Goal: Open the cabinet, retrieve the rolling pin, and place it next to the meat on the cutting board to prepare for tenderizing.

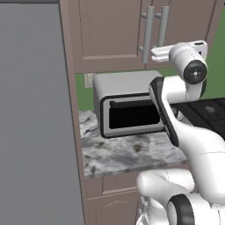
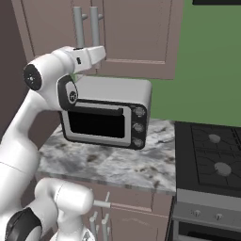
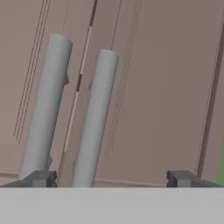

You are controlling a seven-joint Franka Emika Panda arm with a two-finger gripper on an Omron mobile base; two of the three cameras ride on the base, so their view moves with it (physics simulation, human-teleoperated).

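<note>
Cabinet (image 1: 110,30): mauve-brown wall unit above the table, both doors shut; seam between the two doors runs between the handles in the hand view
Handles: two long grey vertical bars side by side at the door seam; left handle (image 3: 46,109) and right handle (image 3: 95,118) both appear tilted in the hand view
Claw (image 3: 111,178): raised to the lower end of the handles, pointing at the cabinet front; jaws spread wide apart, nothing between them
Fingertips: left tip (image 3: 39,178) sits just below the left handle's lower end, right tip (image 3: 183,178) lies over the plain panel of the right door; the right handle falls between the two tips
Contact: cannot tell whether the tips touch the doors or the handles
Toaster oven (image 2: 106,115): silver box with dark window and three knobs, on the table directly under the cabinet
Table (image 1: 127,154): grey-white marbled top
Stove (image 2: 212,155): black cooktop to the right of the table
</note>
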